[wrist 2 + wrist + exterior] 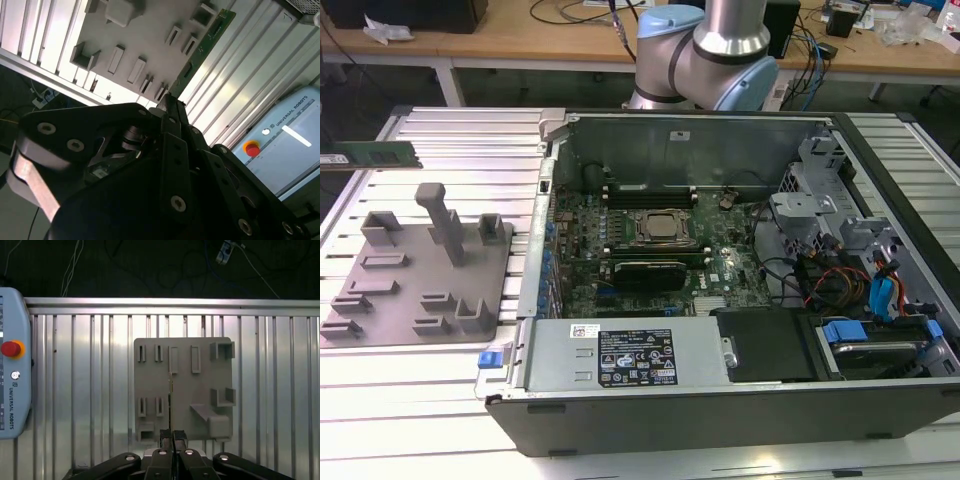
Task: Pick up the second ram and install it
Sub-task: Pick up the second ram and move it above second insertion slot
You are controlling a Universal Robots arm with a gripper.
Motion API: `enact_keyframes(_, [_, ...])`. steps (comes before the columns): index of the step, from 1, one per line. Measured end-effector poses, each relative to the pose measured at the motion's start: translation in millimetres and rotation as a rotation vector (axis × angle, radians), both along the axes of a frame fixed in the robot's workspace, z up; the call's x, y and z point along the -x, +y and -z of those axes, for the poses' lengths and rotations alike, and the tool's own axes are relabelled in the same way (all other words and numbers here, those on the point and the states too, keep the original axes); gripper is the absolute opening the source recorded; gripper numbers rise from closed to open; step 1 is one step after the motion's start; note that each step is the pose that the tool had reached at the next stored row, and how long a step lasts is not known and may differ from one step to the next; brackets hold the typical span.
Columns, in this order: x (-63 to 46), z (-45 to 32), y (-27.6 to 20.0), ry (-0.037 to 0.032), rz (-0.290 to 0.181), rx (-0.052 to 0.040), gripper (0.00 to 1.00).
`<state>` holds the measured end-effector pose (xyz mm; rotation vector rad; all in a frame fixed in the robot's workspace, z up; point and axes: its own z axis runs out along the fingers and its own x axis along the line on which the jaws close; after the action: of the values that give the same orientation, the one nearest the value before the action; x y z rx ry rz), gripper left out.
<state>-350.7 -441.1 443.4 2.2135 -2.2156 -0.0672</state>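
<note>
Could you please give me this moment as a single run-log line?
gripper: shut on second ram | second ram: clear of gray fixture | install: not yet done, ram outside computer case

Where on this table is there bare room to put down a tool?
Bare ribbed table lies between the gray fixture plate and the near edge, and between the plate and the far edge. The open computer case is crowded; the hand holds the second ram.

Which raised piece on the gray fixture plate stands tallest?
The post with the wide flat head, near the middle of the plate: it rises well above the low slotted blocks around it.
</note>
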Motion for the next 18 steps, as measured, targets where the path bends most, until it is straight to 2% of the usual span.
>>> enact_keyframes(7, [-10.8,0.1,0.0,-0.0001,0.000,-0.0001,0.09])
enact_keyframes(9, [-18.6,0.0,0.0,-0.0001,0.000,0.0000,0.09])
enact_keyframes(18, [-36.5,0.0,0.0,-0.0001,0.000,0.0000,0.09])
